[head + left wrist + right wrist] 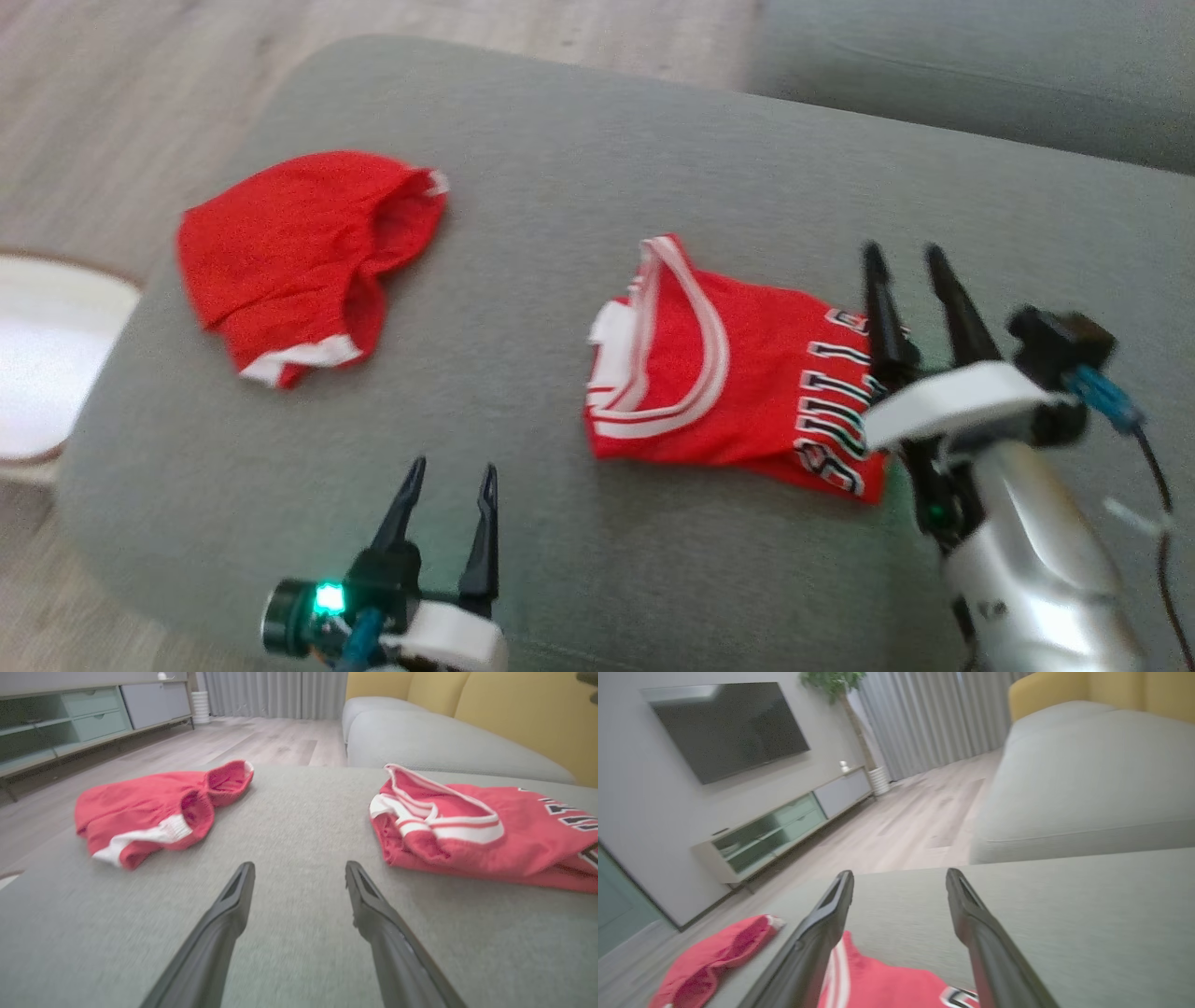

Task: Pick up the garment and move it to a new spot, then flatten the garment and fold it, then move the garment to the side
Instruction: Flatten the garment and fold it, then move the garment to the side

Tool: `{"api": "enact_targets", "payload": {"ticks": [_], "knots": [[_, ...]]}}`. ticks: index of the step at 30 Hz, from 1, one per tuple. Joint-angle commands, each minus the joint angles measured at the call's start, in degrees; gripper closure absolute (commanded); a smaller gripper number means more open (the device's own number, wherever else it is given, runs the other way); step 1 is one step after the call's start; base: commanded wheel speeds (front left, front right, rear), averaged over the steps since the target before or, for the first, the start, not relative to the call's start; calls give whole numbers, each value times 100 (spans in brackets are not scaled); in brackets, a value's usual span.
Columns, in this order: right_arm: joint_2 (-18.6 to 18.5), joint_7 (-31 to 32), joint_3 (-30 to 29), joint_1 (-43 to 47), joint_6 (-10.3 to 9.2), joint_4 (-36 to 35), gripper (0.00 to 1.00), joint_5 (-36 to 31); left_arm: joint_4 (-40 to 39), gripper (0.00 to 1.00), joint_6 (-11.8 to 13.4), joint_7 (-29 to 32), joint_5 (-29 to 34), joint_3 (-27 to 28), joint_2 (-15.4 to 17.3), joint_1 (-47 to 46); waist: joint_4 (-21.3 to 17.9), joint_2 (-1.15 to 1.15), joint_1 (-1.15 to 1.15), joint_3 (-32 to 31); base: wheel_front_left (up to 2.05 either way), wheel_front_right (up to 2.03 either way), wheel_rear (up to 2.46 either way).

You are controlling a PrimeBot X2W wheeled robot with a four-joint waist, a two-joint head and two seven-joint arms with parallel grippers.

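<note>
The garment, a red jersey with white trim and black lettering, lies folded on the grey cushion, right of centre. My right gripper hovers over the jersey's right edge, open, with nothing between its fingers. In the right wrist view the jersey lies below and behind the open right gripper. My left gripper stands open near the cushion's front edge, left of the jersey and apart from it. The left wrist view has the open left gripper over bare cushion, with the jersey to its right.
A second red garment, crumpled with white hems, lies at the cushion's left; it also appears as a red heap and low left. A white round object sits on the floor past the left edge. Another grey cushion lies behind.
</note>
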Motion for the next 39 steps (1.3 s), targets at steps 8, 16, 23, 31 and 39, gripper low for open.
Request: {"api": "enact_targets", "payload": {"ticks": [8, 16, 23, 31, 39], "knots": [[70, -37, -834, 541, -4, -358, 0, -1034, -184, 0, 105, -29, 191, 567, 4, -470, -1133, 0, 0, -54, 0, 0, 0], [70, -37, -925, 1062, -4, -343, 0, -1420, -106, 0, 171, -29, 312, 1021, 4, -211, -1617, 0, 0, -248, 0, 0, 0], [71, -37, -715, 1401, -4, -296, 0, -1329, -154, 0, 187, -29, 315, 1216, 4, 215, -1778, 0, 0, -440, 0, 0, 0], [71, -37, -537, 1352, -4, -281, 0, -1231, -160, 0, 112, -29, 370, 1096, 4, 161, -1584, 0, 0, -359, 0, 0, 0], [71, -37, 145, 742, -4, 121, 0, -876, -181, 0, -2, -29, 351, 695, 4, -10, -1073, 0, 0, -58, 0, 0, 0]]}}
